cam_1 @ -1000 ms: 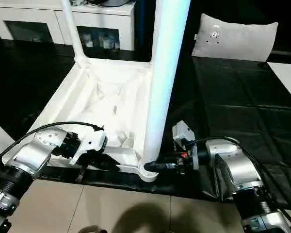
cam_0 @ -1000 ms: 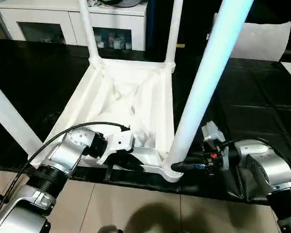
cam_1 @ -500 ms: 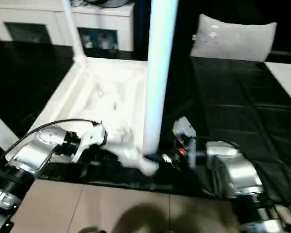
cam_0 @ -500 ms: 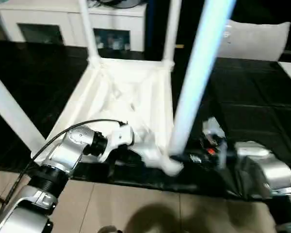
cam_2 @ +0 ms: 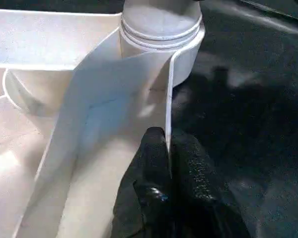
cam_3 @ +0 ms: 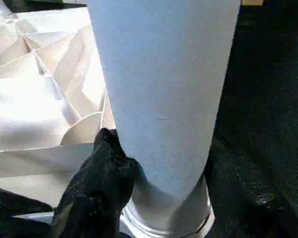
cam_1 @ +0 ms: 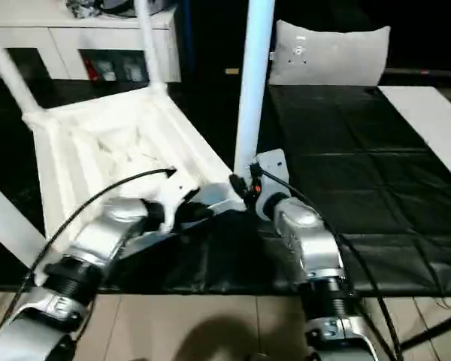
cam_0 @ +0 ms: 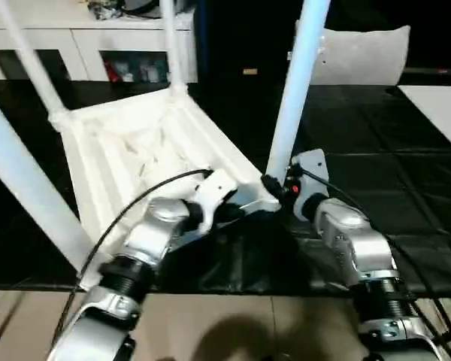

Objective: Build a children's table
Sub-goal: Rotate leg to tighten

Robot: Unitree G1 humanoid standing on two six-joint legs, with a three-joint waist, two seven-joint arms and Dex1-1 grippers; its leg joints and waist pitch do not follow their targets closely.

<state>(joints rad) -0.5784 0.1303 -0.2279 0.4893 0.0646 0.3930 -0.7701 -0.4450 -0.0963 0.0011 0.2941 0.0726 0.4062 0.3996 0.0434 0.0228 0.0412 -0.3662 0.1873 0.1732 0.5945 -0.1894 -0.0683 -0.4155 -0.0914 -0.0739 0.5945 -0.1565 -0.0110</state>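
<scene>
Left gripper (cam_2: pixel 168 148) pinching table (cam_0: pixel 128 143) rim

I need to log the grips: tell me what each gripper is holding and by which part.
Left gripper: fingers pinched on the thin rim wall of the upturned table top, beside a corner socket. Right gripper: around the base of the leg standing in that socket.

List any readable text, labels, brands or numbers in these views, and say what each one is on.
No text can be read.
The table top and its legs are plain white, with no markings.
The small dark mark on the white cushion is too small to read.
</scene>
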